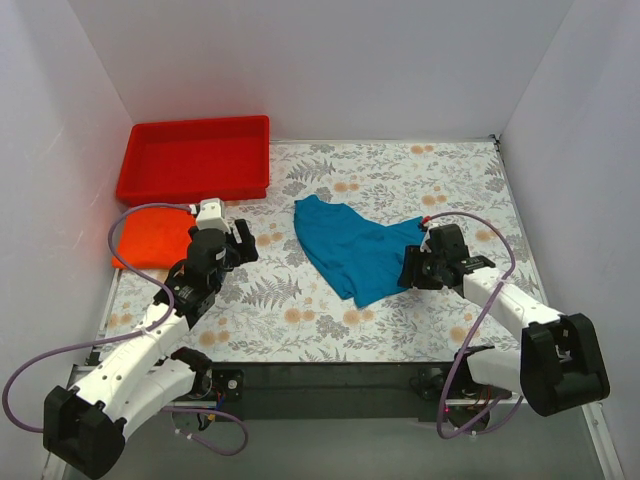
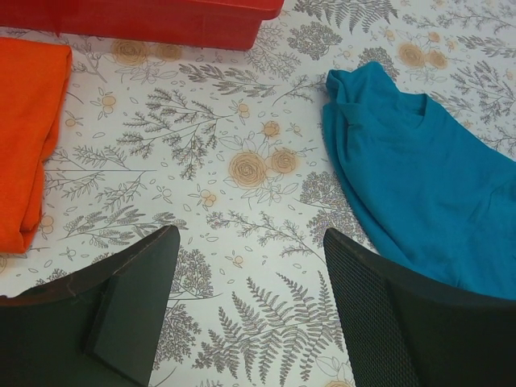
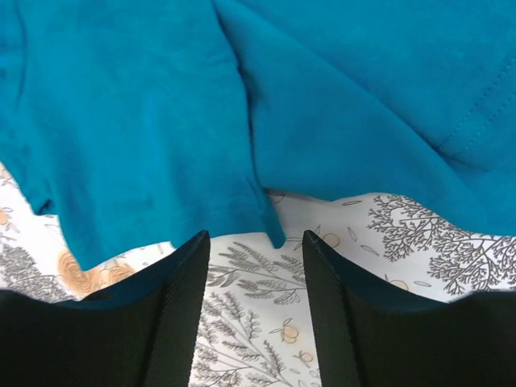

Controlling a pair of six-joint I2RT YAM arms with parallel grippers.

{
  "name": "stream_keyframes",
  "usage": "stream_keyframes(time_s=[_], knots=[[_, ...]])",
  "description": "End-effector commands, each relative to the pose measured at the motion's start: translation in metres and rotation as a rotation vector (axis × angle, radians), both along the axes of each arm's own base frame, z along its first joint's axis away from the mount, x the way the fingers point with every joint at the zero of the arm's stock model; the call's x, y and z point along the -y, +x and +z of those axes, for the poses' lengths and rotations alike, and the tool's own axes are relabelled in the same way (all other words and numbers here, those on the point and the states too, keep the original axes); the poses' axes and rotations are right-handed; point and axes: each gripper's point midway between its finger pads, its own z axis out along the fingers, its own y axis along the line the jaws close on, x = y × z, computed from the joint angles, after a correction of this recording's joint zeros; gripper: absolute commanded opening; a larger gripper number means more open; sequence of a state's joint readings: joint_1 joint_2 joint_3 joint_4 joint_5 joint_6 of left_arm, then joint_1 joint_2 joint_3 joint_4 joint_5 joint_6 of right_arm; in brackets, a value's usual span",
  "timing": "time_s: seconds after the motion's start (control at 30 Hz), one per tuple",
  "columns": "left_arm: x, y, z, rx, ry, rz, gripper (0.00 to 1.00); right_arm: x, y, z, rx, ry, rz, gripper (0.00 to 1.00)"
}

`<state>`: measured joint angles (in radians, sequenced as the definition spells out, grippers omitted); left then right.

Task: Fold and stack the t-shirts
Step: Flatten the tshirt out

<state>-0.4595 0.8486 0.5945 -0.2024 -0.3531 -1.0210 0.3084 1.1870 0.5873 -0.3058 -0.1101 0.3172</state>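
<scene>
Right gripper (image 3: pixel 256 242) sits w/ jaws apart, teal shirt (image 3: pixel 145 113) hem just ahead of its tips, prob. lined up to pinch that edge for folding. Left gripper (image 2: pixel 250 242) is also spread, empty (orange shirt (image 2: pixel 24 137), seemingly folded, lies to its left).

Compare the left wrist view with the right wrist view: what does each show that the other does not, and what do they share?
Only the left wrist view shows the orange-red t-shirt at its left edge and the red tray along the top. Only the right wrist view shows a stitched seam close up and a hem corner just ahead of the right fingers. Both show the teal-blue t-shirt and the floral table cover; left fingers and right fingers alike stand parted, holding nothing.
</scene>
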Motion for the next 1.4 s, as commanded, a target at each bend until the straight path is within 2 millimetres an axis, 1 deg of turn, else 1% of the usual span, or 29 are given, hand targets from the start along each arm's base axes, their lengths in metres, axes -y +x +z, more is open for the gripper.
stream_keyframes(time_s=[0.0, 0.07, 0.13, 0.23, 0.27, 0.37, 0.43, 0.47, 0.5, 0.53, 0.6, 0.63, 0.7, 0.73, 0.77, 0.83, 0.87, 0.9, 0.97, 1.0, 1.03, 1.07, 1.13, 1.17, 1.2, 1.23, 1.27, 1.33, 1.37], knots=[[-0.003, 0.0, 0.013, 0.037, -0.009, 0.017, 0.71, -0.003, 0.014, -0.005, 0.038, 0.042, -0.005, 0.55], [-0.005, 0.0, 0.012, 0.035, -0.005, 0.021, 0.71, -0.003, 0.012, -0.014, 0.014, 0.043, -0.001, 0.53], [-0.005, 0.0, 0.011, 0.031, -0.004, 0.023, 0.7, -0.004, 0.011, -0.022, -0.002, 0.049, 0.01, 0.48], [-0.005, 0.0, 0.011, 0.029, -0.004, 0.021, 0.71, -0.008, 0.007, -0.027, -0.026, 0.066, 0.032, 0.35], [-0.005, 0.0, 0.011, 0.029, -0.004, 0.021, 0.71, -0.011, 0.006, -0.027, -0.03, 0.081, 0.047, 0.26], [-0.004, 0.0, 0.011, 0.027, -0.002, 0.021, 0.7, -0.022, 0.003, -0.017, -0.022, 0.137, 0.093, 0.1], [-0.005, 0.0, 0.01, 0.026, -0.001, 0.023, 0.7, -0.028, 0.008, 0.0, 0.016, 0.173, 0.113, 0.05], [-0.004, 0.0, 0.009, 0.024, -0.001, 0.021, 0.7, -0.033, 0.006, 0.006, 0.013, 0.194, 0.132, 0.02], [-0.005, 0.001, 0.01, 0.026, -0.001, 0.023, 0.7, -0.035, 0.007, 0.014, 0.025, 0.205, 0.141, 0.01], [-0.004, 0.001, 0.01, 0.024, 0.0, 0.021, 0.7, -0.042, 0.014, 0.031, 0.066, 0.223, 0.158, 0.01], [-0.003, 0.001, 0.01, 0.023, -0.002, 0.019, 0.7, -0.051, 0.017, 0.05, 0.082, 0.257, 0.184, 0.01], [-0.002, 0.001, 0.009, 0.02, -0.003, 0.013, 0.7, -0.06, 0.028, 0.076, 0.136, 0.282, 0.21, 0.01], [-0.001, 0.001, 0.006, 0.011, 0.0, 0.005, 0.7, -0.068, 0.038, 0.103, 0.181, 0.304, 0.225, 0.01], [0.0, 0.001, 0.006, 0.008, -0.001, 0.001, 0.7, -0.073, 0.054, 0.134, 0.252, 0.318, 0.23, 0.01], [0.001, 0.001, 0.005, 0.006, -0.001, -0.002, 0.7, -0.074, 0.063, 0.153, 0.294, 0.321, 0.228, 0.01], [0.002, 0.001, 0.004, 0.002, -0.003, -0.01, 0.7, -0.072, 0.08, 0.18, 0.348, 0.294, 0.209, 0.01], [0.002, 0.001, 0.004, 0.003, -0.006, -0.011, 0.7, -0.07, 0.098, 0.223, 0.452, 0.277, 0.188, 0.01], [0.003, 0.001, 0.003, -0.002, -0.014, -0.009, 0.71, -0.068, 0.106, 0.229, 0.457, 0.25, 0.181, 0.01], [0.008, 0.003, 0.004, -0.009, -0.047, -0.013, 0.71, -0.063, 0.124, 0.261, 0.526, 0.216, 0.148, 0.01], [0.014, 0.002, 0.003, -0.026, -0.068, -0.029, 0.71, -0.063, 0.132, 0.299, 0.606, 0.22, 0.14, 0.01], [0.022, 0.002, -0.001, -0.06, -0.103, -0.047, 0.72, -0.061, 0.14, 0.3, 0.606, 0.198, 0.132, 0.01], [0.033, 0.001, 0.004, -0.075, -0.152, -0.076, 0.72, -0.055, 0.147, 0.31, 0.639, 0.17, 0.094, 0.01], [0.059, -0.006, -0.004, -0.163, -0.271, -0.138, 0.72, -0.047, 0.158, 0.332, 0.699, 0.141, 0.049, 0.01], [0.071, -0.011, -0.008, -0.19, -0.299, -0.167, 0.72, -0.037, 0.164, 0.339, 0.722, 0.106, 0.0, 0.01], [0.083, -0.012, -0.013, -0.219, -0.333, -0.175, 0.72, -0.033, 0.166, 0.345, 0.738, 0.096, -0.02, 0.01], [0.101, -0.02, -0.018, -0.239, -0.331, -0.219, 0.72, -0.03, 0.167, 0.348, 0.75, 0.089, -0.032, 0.01], [0.112, -0.02, -0.017, -0.234, -0.334, -0.238, 0.72, -0.024, 0.169, 0.349, 0.753, 0.071, -0.059, 0.01], [0.131, -0.021, -0.022, -0.239, -0.318, -0.243, 0.72, -0.023, 0.169, 0.348, 0.754, 0.066, -0.068, 0.01], [0.152, -0.03, -0.037, -0.279, -0.295, -0.274, 0.72, -0.022, 0.168, 0.348, 0.754, 0.065, -0.067, 0.01]])
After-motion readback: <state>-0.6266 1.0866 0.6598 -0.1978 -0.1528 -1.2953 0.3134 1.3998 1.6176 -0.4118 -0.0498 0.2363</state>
